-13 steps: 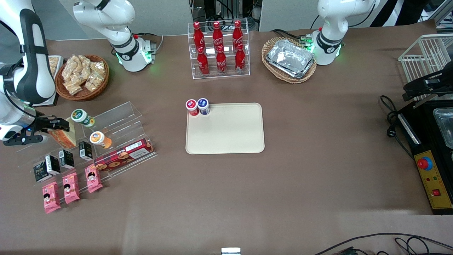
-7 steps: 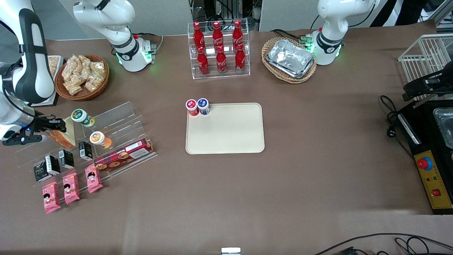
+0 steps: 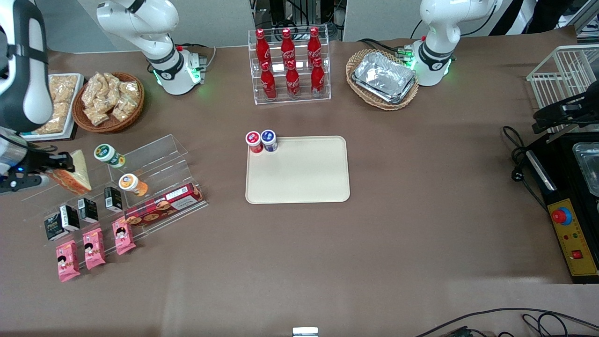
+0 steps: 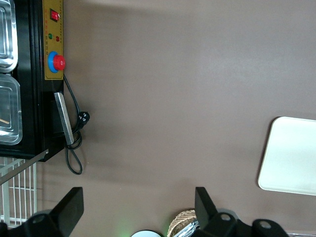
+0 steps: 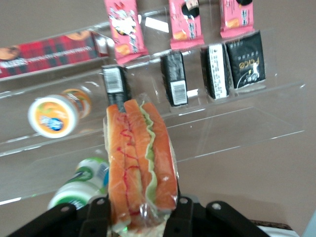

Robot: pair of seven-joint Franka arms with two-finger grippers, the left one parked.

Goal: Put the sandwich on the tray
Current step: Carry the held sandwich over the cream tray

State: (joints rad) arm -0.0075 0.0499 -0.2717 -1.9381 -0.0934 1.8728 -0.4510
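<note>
The sandwich (image 3: 70,174), a clear-wrapped wedge of pale bread with orange-red and light green layers, is held in my right gripper (image 3: 47,172) above the clear acrylic shelf at the working arm's end of the table. In the right wrist view the sandwich (image 5: 140,163) sits between the black fingers (image 5: 98,213), which are shut on it. The cream-beige tray (image 3: 309,182) lies flat at the table's middle, well away toward the parked arm's end; a corner of it shows in the left wrist view (image 4: 291,158). Two small capped jars (image 3: 261,140) stand at the tray's corner.
The acrylic shelf (image 3: 154,159) holds two yogurt cups (image 3: 109,155), black cartons (image 3: 86,209), a red biscuit box (image 3: 164,203) and pink packets (image 3: 93,248). A snack basket (image 3: 110,100), cola bottle rack (image 3: 289,65) and foil trays in a basket (image 3: 383,77) stand farther from the camera.
My gripper has lifted the sandwich.
</note>
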